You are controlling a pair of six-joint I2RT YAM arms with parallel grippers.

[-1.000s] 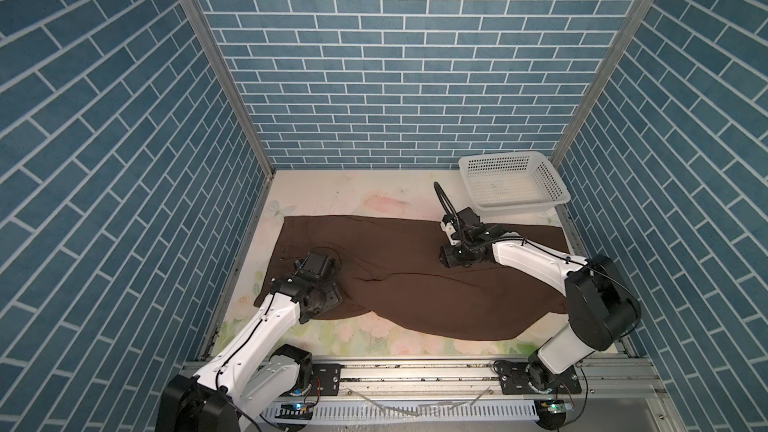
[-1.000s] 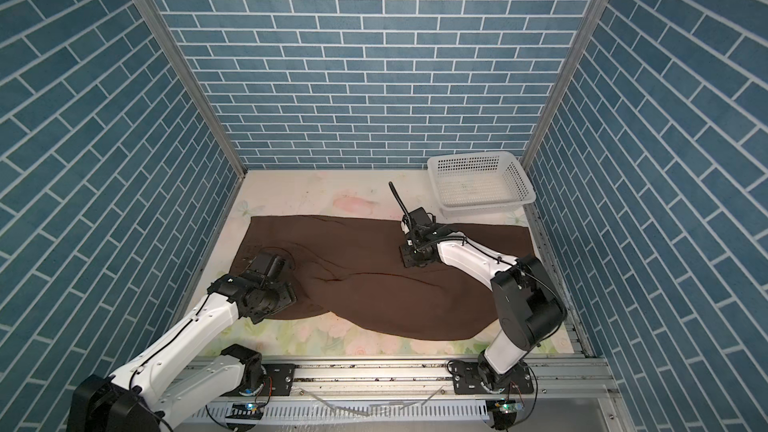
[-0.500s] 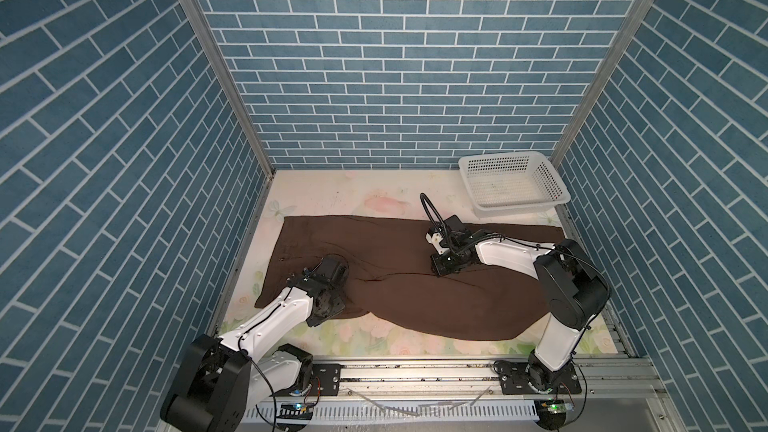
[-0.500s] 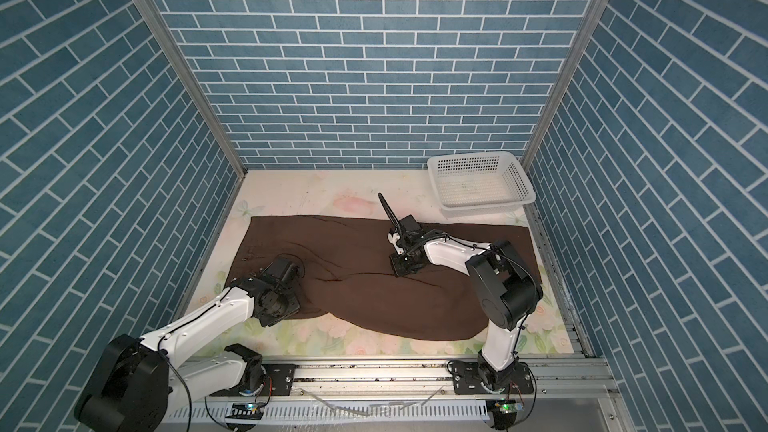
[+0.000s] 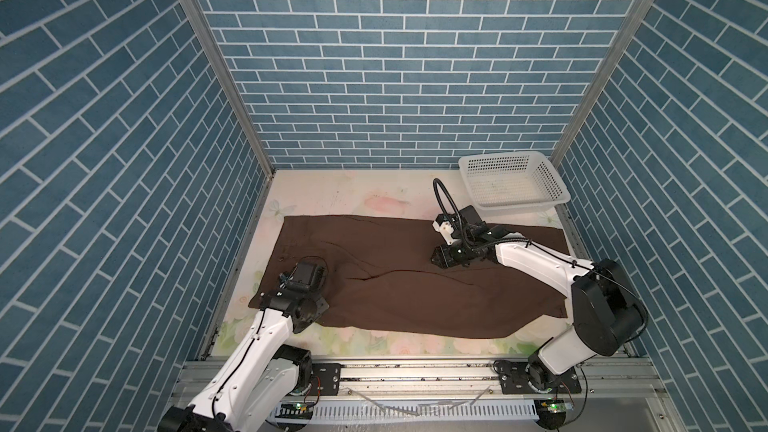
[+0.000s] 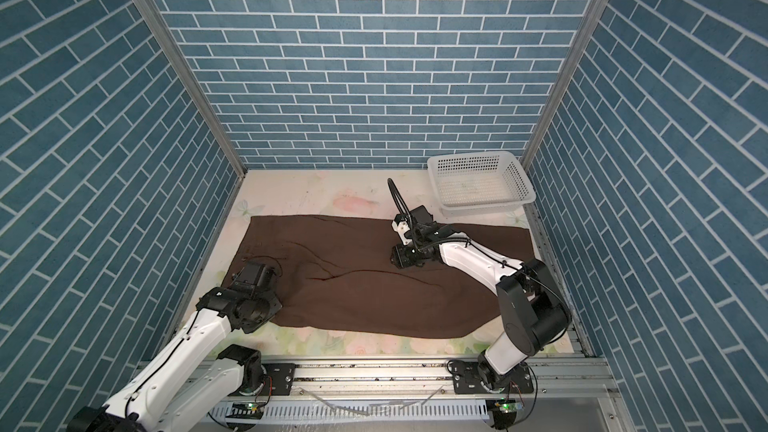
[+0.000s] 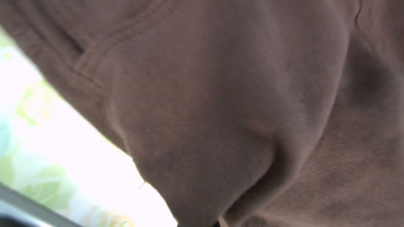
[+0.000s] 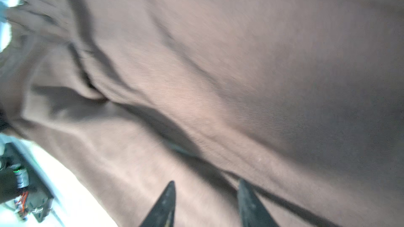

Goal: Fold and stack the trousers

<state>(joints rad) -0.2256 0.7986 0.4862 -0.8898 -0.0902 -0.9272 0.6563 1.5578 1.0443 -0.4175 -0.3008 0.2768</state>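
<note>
Left tool (image 5: 309, 280) has snapped together on the waist end of the trousers (image 5: 415, 284), spread across the surface (image 5: 332, 197); right tool (image 8: 207, 206), prongs apart over a leg, likely must pinch next to start folding.

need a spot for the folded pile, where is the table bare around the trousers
Bare: the far strip of table between trousers and back wall, left of the basket; a near strip by the rail. Crowded: the middle.

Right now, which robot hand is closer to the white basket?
The right. The right gripper is over the trousers, a little in front of the white basket. The left gripper is at the trousers' opposite end, across the table.
</note>
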